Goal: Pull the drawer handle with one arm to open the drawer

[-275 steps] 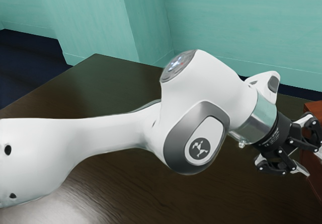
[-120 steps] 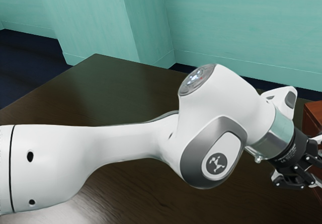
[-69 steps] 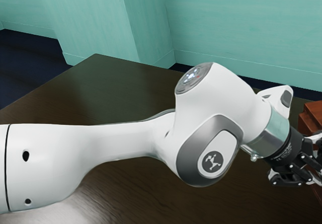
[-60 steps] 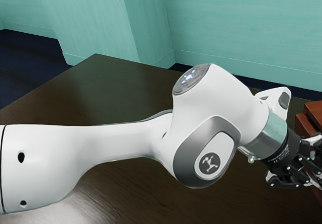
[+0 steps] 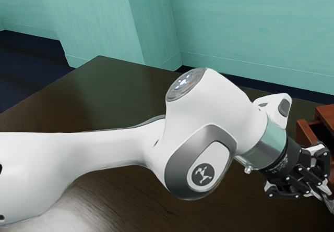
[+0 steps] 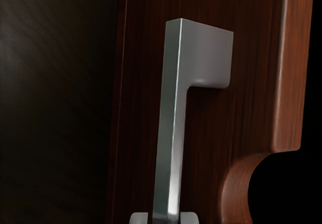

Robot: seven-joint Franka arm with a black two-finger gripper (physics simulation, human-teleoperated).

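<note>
The reddish-brown wooden drawer (image 5: 307, 130) juts out from its cabinet (image 5: 325, 112) at the exterior view's right edge. My black gripper (image 5: 319, 175) sits right against the drawer's front, low at that edge. In the wrist view the silver handle (image 6: 172, 128) runs as an L-shaped bar across the wood drawer front (image 6: 251, 83). Two light finger pads (image 6: 137, 218) flank the bar's near end and touch it from both sides. The gripper is shut on the handle.
The dark wooden table (image 5: 104, 96) stretches under my white arm (image 5: 209, 133), which spans most of the exterior view. Teal walls (image 5: 250, 23) stand behind, with dark floor (image 5: 26, 60) at the exterior view's left.
My hand has drawn back toward the exterior view's left with the handle in it. The drawer front has slid out of the cabinet with it.
</note>
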